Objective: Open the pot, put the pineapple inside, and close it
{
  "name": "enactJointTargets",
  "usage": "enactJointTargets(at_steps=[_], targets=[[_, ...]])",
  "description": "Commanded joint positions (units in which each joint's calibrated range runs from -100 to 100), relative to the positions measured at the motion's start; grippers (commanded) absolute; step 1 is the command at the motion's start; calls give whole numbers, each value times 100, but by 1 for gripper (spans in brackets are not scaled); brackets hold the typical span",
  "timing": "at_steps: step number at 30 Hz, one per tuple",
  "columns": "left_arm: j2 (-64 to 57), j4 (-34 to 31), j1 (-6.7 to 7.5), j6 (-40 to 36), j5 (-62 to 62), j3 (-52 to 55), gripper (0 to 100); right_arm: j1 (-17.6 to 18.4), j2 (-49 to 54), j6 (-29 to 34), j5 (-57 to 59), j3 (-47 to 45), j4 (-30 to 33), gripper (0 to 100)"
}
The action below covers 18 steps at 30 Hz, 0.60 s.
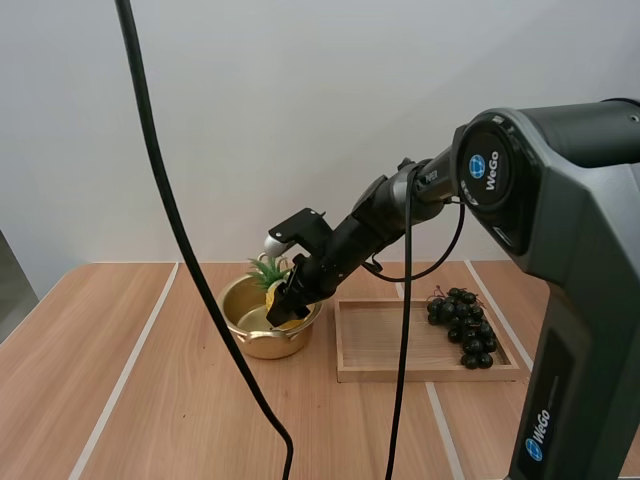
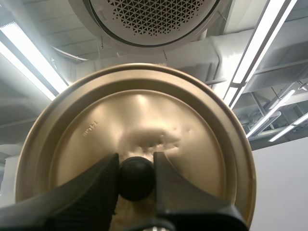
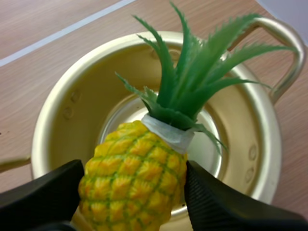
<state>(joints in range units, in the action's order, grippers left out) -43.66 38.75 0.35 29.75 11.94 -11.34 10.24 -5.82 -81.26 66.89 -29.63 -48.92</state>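
1 arm slants down | right fingers pinch pineapple over pot | left fingers clamp lid knob

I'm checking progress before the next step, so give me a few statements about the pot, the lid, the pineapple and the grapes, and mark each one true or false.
The lid sits on the pot. False: the left jaws hold it by its knob, and the pot is open.
The right jaws grip the pineapple over the pot. True.
The grapes lie in the pot. False: they lie at the right end of the tray.
The tray stands right of the pot. True.
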Motion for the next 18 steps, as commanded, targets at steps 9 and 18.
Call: enactJointTargets(at_steps=[9,18], targets=[[-29,-35,11,16,18,-42,0,0,-275,342,120,597,380,0],[-18,-38,11,16,17,-42,0,0,-564,669,341,597,785,0]])
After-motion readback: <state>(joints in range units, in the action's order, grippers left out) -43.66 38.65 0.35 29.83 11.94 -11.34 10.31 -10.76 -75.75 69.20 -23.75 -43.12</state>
